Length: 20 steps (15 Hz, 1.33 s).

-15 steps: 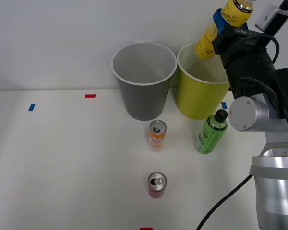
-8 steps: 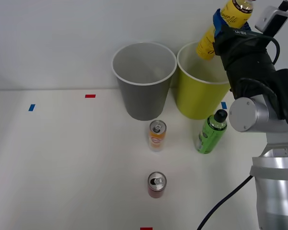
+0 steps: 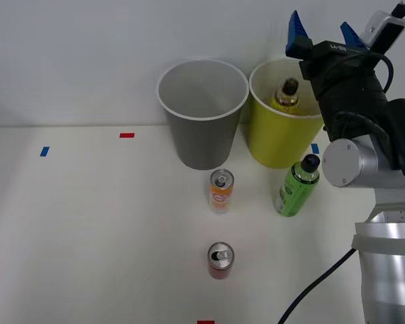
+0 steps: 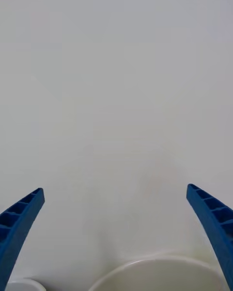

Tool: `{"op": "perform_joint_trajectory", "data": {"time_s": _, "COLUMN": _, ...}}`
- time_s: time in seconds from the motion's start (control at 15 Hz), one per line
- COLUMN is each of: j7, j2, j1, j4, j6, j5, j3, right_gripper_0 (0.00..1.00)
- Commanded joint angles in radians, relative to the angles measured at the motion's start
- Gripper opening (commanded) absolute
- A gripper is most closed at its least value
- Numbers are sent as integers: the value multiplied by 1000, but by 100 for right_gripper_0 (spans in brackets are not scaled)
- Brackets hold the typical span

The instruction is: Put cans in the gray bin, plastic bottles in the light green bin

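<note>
The right end effector hangs wide open and empty directly above the light green bin, inside which the yellow-label bottle sits just below its fingers.

Yellow bottle mostly hidden in bin

White table against a plain pale wall

A white table fills the lower two thirds of the front view and meets a bare, pale grey-white wall along a faint horizontal line just above mid-left of the frame. Small tape marks sit on the tabletop: a blue one at far left, a red one left of centre near the wall line, another red one at the bottom edge. Light is soft and even, with faint shadows.
</note>
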State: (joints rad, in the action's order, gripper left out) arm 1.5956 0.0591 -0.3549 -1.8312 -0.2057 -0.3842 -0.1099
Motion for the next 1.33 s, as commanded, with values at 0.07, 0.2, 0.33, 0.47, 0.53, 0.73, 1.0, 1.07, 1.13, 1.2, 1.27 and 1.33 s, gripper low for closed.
{"op": "perform_joint_trajectory", "data": {"time_s": 0.07, "j7": 4, "j2": 1, "j1": 2, "j4": 0, "j6": 0, "j5": -25, "j3": 1, "right_gripper_0": 100}}
{"op": "perform_joint_trajectory", "data": {"time_s": 0.2, "j7": 4, "j2": 1, "j1": 4, "j4": 0, "j6": 0, "j5": -25, "j3": 2, "right_gripper_0": 100}}
{"op": "perform_joint_trajectory", "data": {"time_s": 0.33, "j7": 4, "j2": 1, "j1": 4, "j4": 0, "j6": 0, "j5": -25, "j3": 2, "right_gripper_0": 100}}
{"op": "perform_joint_trajectory", "data": {"time_s": 0.47, "j7": 6, "j2": 1, "j1": 4, "j4": 0, "j6": 0, "j5": -25, "j3": 1, "right_gripper_0": 100}}
{"op": "perform_joint_trajectory", "data": {"time_s": 0.53, "j7": 6, "j2": 2, "j1": 8, "j4": 0, "j6": 0, "j5": -27, "j3": 2, "right_gripper_0": 100}}
{"op": "perform_joint_trajectory", "data": {"time_s": 0.73, "j7": 6, "j2": 13, "j1": 14, "j4": -6, "j6": 0, "j5": -64, "j3": 7, "right_gripper_0": 100}}
{"op": "perform_joint_trajectory", "data": {"time_s": 1.0, "j7": 1, "j2": 80, "j1": 88, "j4": -91, "j6": 0, "j5": -167, "j3": 42, "right_gripper_0": 100}}
{"op": "perform_joint_trajectory", "data": {"time_s": 1.07, "j7": 0, "j2": 102, "j1": 116, "j4": -122, "j6": 0, "j5": -183, "j3": 53, "right_gripper_0": 100}}
{"op": "perform_joint_trajectory", "data": {"time_s": 1.13, "j7": -2, "j2": 126, "j1": 163, "j4": -171, "j6": 0, "j5": -203, "j3": 56, "right_gripper_0": 100}}
{"op": "perform_joint_trajectory", "data": {"time_s": 1.2, "j7": -3, "j2": 145, "j1": 205, "j4": -210, "j6": 2, "j5": -214, "j3": 56, "right_gripper_0": 100}}
{"op": "perform_joint_trajectory", "data": {"time_s": 1.27, "j7": -5, "j2": 166, "j1": 271, "j4": -269, "j6": 2, "j5": -236, "j3": 58, "right_gripper_0": 100}}
{"op": "perform_joint_trajectory", "data": {"time_s": 1.33, "j7": -6, "j2": 182, "j1": 324, "j4": -316, "j6": 2, "j5": -240, "j3": 55, "right_gripper_0": 100}}
